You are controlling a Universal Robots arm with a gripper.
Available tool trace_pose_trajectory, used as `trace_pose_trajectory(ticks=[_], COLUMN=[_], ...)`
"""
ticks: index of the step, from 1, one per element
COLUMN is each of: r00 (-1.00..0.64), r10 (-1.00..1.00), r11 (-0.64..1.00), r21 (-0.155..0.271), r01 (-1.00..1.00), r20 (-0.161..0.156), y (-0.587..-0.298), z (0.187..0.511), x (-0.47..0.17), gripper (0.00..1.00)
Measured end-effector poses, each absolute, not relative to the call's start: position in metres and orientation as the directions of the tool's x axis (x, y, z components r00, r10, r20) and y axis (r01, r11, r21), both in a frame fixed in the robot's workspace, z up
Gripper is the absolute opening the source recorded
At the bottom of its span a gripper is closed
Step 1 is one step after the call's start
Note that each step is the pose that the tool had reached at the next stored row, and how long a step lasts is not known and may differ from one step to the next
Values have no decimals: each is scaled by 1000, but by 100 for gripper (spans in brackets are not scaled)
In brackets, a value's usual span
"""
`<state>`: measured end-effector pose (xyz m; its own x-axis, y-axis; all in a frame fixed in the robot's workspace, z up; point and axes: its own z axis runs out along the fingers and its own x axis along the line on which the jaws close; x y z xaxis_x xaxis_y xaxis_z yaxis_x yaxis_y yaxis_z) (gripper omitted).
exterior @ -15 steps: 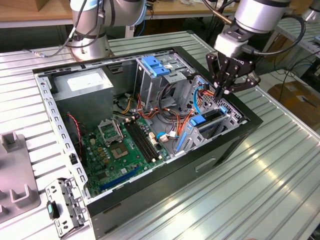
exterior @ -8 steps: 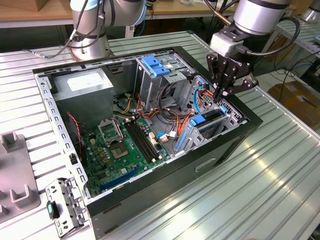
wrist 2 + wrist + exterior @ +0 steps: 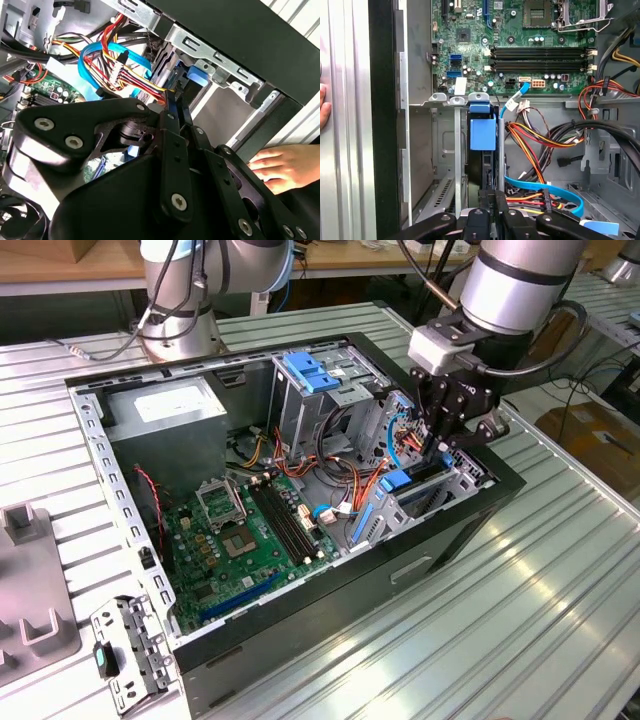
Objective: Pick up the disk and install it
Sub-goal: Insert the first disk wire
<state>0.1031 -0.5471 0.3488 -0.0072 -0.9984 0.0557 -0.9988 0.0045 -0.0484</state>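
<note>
Standing on ribbed metal table (image 3: 520, 580): open computer case (image 3: 480, 515), gripper (image 3: 452, 445) inside.

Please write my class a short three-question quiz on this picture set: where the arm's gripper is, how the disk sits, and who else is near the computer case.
1. Multiple choice: in the exterior view, the gripper is
A. over the motherboard
B. at the drive bay at the exterior view's right end of the computer case
C. over the grey tray outside the case
2. True or false: the disk lies flat on the table outside the case.
3. Short answer: in both wrist views, what rests just outside the case's wall?

Key: 1 B. 2 False, it stands on edge in the bay. 3 A person's hand.
</note>
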Motion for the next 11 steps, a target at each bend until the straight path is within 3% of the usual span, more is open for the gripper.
trace_pose_trajectory(ticks=[11], r00=[-11], r10=[-998], r11=[8], r21=[-48], r01=[-999], r20=[56], y=[-547], z=[343], x=[104], gripper=[16])
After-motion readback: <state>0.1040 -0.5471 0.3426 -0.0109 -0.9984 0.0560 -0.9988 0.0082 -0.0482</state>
